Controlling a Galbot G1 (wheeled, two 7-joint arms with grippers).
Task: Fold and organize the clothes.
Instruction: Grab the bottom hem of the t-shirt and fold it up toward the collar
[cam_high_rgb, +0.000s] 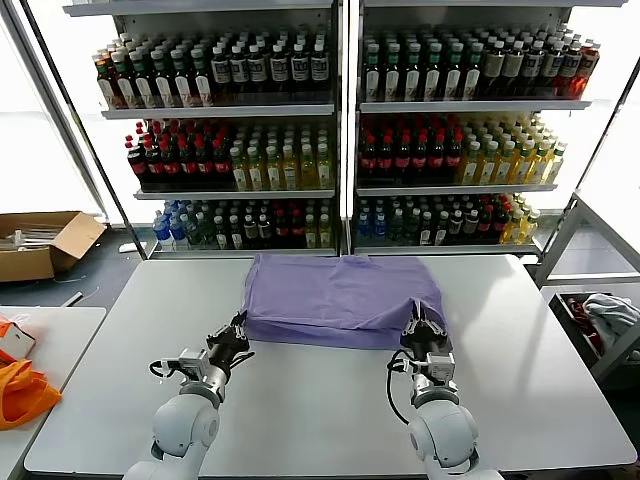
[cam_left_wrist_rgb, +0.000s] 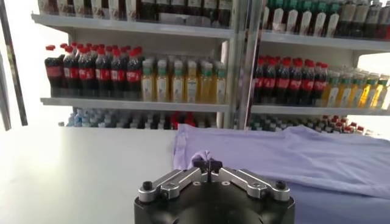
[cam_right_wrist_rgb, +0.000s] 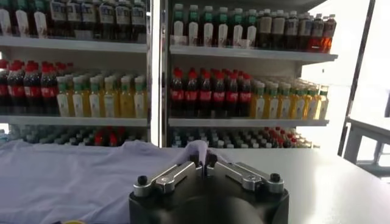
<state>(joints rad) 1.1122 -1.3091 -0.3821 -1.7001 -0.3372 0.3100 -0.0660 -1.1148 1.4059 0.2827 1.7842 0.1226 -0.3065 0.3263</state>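
Lavender T-shirt, folded, lying at the desk's far middle, both near corners pinched.

Left claw is clenching the shirt's near left corner; right claw is gripping the near right corner, lifting a small peak of cloth (the printed graphic is not showing). Shelves behind are holding rows of bottles. A cardboard box is sitting on the floor to the left, contents hard to make out. Orange fabric is lying cut off at the left edge. Bare desk is spreading before the shirt.
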